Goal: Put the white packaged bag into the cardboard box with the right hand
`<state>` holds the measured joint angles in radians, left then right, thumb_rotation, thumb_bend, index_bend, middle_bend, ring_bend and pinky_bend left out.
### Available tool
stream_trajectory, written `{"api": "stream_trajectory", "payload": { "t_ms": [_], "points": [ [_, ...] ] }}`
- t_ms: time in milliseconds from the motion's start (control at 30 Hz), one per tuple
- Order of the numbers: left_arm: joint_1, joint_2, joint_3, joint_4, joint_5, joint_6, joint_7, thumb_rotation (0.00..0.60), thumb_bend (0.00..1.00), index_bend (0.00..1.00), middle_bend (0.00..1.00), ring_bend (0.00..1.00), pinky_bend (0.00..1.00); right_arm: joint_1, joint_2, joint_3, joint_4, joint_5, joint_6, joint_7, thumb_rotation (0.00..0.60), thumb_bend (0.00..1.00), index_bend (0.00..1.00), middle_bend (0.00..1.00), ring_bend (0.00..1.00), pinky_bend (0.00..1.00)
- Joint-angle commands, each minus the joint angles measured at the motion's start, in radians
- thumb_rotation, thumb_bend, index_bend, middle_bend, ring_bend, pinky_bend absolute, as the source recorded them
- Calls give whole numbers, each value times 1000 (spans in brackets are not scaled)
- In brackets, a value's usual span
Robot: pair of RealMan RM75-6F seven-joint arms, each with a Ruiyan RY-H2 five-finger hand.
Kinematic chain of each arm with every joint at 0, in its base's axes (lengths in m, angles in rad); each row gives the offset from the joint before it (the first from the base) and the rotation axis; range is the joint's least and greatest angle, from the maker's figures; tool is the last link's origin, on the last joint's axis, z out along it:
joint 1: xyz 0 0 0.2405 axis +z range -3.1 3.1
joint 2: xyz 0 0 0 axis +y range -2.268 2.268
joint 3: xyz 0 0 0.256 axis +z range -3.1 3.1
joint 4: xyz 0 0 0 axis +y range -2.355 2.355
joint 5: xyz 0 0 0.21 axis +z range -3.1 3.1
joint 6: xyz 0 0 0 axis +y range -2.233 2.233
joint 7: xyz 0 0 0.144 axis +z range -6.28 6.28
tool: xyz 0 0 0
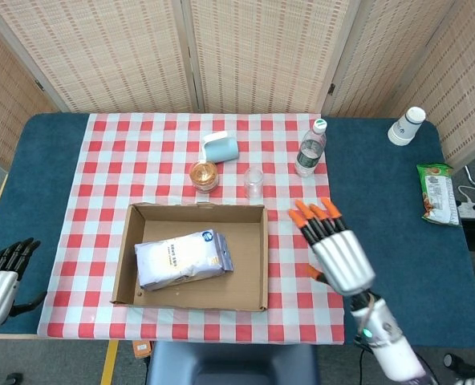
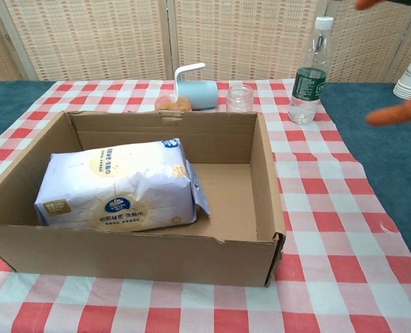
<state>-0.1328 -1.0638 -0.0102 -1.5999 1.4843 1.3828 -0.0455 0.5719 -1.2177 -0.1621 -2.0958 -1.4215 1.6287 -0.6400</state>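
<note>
The white packaged bag (image 1: pixel 181 259) (image 2: pixel 119 186) lies flat inside the cardboard box (image 1: pixel 251 249) (image 2: pixel 264 173), towards its left side. Nothing touches it. My right hand (image 1: pixel 332 246) hovers to the right of the box, over the checked cloth's right edge, fingers spread and holding nothing. Only its orange fingertips (image 2: pixel 393 113) show at the right edge of the chest view. My left hand (image 1: pixel 1 277) hovers at the far left table edge, fingers apart and empty.
Behind the box stand a water bottle (image 1: pixel 310 148), a clear glass (image 1: pixel 253 183), a tipped blue mug (image 1: pixel 221 147) and an amber jar (image 1: pixel 204 174). A white cup stack (image 1: pixel 406 126) and a green snack packet (image 1: pixel 438 192) sit far right.
</note>
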Motion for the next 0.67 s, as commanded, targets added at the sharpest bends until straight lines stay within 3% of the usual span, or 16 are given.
{"api": "stream_trajectory", "payload": {
  "t_ms": [33, 167, 267, 500, 667],
  "points": [
    [0, -6, 2, -3, 1, 0, 17, 600, 243, 0, 0, 0, 99, -186, 82, -116, 118, -127, 149, 134, 600, 0, 33, 5, 0, 52],
    [0, -9, 3, -3, 2, 0, 24, 600, 243, 0, 0, 0, 99, -222, 83, -123, 166, -144, 167, 163, 600, 0, 49, 5, 0, 52],
    [-3, -17, 7, -1, 1, -11, 40, 600, 242, 0, 0, 0, 99, -296, 80, -138, 300, -119, 176, 232, 600, 0, 62, 5, 0, 52],
    [-4, -18, 7, 0, 4, -10, 38, 600, 243, 0, 0, 0, 99, -372, 2, -66, 509, -110, 164, 302, 600, 0, 63, 5, 0, 19],
    [-9, -22, 4, 0, 5, -12, 40, 600, 243, 0, 0, 0, 99, -381, -14, -19, 555, -111, 127, 354, 600, 0, 57, 5, 0, 14]
  ]
}}
